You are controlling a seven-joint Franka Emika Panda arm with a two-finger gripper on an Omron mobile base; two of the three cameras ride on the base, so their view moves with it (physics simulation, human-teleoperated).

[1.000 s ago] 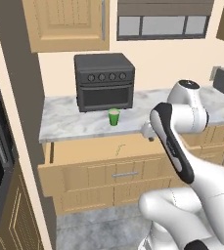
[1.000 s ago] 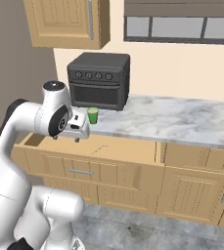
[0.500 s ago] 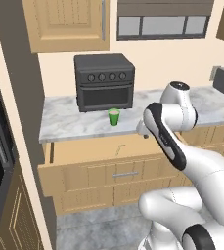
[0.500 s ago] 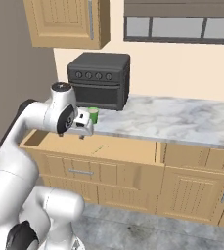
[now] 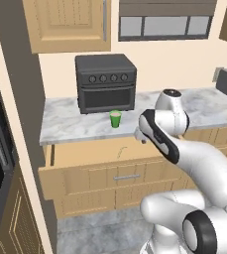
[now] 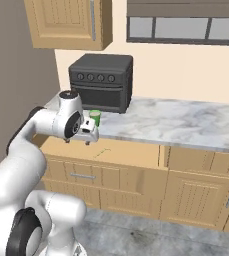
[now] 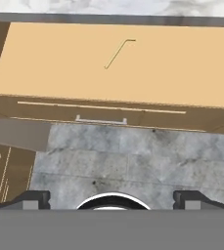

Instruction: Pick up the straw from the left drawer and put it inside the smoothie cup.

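Straw on the floor of the open left drawer, near its back edge.
Gripper hangs over the drawer's front part, fingers spread wide, holding nothing. Smoothie cup stands on the marble counter, just before the toaster oven.

The left drawer stands pulled open, its pale wood floor bare around the straw. The straw lies flat toward the drawer's back edge, a thin line with a short bent end. On the drawer's front the slim bar handle shows. Beyond that front lies grey stone floor.
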